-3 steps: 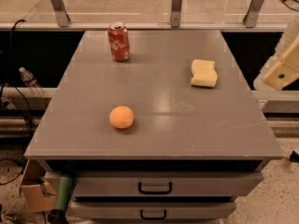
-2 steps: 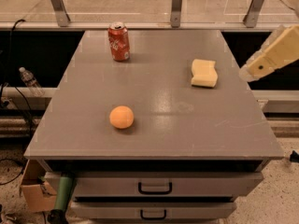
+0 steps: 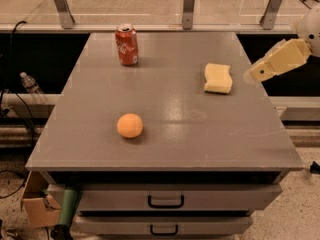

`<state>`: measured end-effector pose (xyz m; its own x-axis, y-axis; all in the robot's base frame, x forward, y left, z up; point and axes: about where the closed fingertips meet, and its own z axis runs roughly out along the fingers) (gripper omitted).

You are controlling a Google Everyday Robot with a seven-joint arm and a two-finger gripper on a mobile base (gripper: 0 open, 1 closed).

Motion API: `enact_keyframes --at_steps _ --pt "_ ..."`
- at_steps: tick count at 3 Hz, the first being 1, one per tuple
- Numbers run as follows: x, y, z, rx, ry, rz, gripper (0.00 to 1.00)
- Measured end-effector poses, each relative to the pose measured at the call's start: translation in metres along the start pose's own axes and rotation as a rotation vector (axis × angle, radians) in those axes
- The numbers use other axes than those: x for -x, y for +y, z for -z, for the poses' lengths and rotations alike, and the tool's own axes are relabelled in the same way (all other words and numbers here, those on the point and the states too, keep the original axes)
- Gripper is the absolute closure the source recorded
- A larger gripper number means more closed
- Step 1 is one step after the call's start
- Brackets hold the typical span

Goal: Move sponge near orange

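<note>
The pale yellow sponge (image 3: 218, 78) lies flat on the grey table (image 3: 170, 149), right of centre towards the back. The orange (image 3: 130, 125) sits at the front left of the tabletop, well apart from the sponge. My cream-coloured gripper (image 3: 254, 74) comes in from the right edge, tip pointing left, a short way right of the sponge and above the table's right edge. It holds nothing.
A red soda can (image 3: 127, 44) stands upright at the back left. Metal rail posts (image 3: 189, 6) run behind the table. Drawers with handles (image 3: 165, 201) are below the front edge. A cardboard box (image 3: 36, 204) and a green bottle (image 3: 66, 209) sit on the floor at left.
My gripper has moved down and to the left, from beyond the table's right side to just right of the sponge. The sponge, orange and can have not moved.
</note>
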<state>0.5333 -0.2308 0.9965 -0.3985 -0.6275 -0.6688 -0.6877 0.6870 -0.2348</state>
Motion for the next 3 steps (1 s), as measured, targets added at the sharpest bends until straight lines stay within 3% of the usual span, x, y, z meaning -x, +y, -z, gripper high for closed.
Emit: enact_keyframes --at_steps 1,2,3 --pt "0.002 -0.013 -0.011 -0.043 -0.023 -0.009 0.00" --pt "0.003 -0.025 -0.040 -0.027 -0.060 -0.032 0.00" --pt "0.003 -0.019 -0.072 0.032 -0.061 -0.044 0.00"
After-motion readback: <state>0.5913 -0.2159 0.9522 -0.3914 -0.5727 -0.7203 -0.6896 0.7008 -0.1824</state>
